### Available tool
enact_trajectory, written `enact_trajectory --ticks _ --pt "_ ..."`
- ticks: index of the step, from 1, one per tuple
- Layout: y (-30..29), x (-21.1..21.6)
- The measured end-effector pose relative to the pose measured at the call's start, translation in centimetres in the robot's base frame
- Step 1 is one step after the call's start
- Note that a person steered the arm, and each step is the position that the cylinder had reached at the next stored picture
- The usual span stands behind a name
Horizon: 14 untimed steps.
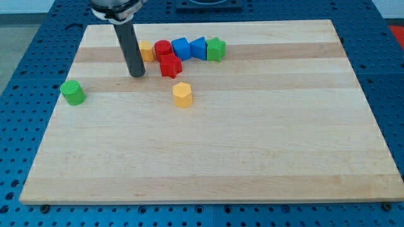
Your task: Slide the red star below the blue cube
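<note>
A pale wooden tabletop point(208, 145) rests on a blue perforated base. Our arm carries no fingers, so there is nothing to open or close; it ends in a dark rod whose lower end, my tip point(137, 74), stands at nine o'clock of the red star-shaped block point(170, 65), near it but apart. The red star lies just below the row at the view's top: yellow block point(146, 51), red cylinder point(163, 48), blue cube point(181, 47), a second blue block point(199, 48), green star point(216, 48). The blue cube sits at one o'clock of the star. We judge the push is being lined up; the next move calls for a short nudge toward three o'clock. A yellow hexagonal block point(182, 94) and a green cylinder point(72, 92) lie apart. No containers are present.
</note>
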<state>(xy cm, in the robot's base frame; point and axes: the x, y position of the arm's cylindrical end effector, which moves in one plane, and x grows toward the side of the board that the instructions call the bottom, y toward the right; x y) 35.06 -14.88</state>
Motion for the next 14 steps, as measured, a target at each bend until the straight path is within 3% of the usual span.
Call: enact_trajectory --ticks 4,7,12,14 --pt "5.0 -0.9" --pt "5.1 2.7" --pt "6.4 1.2" --pt "4.7 2.7"
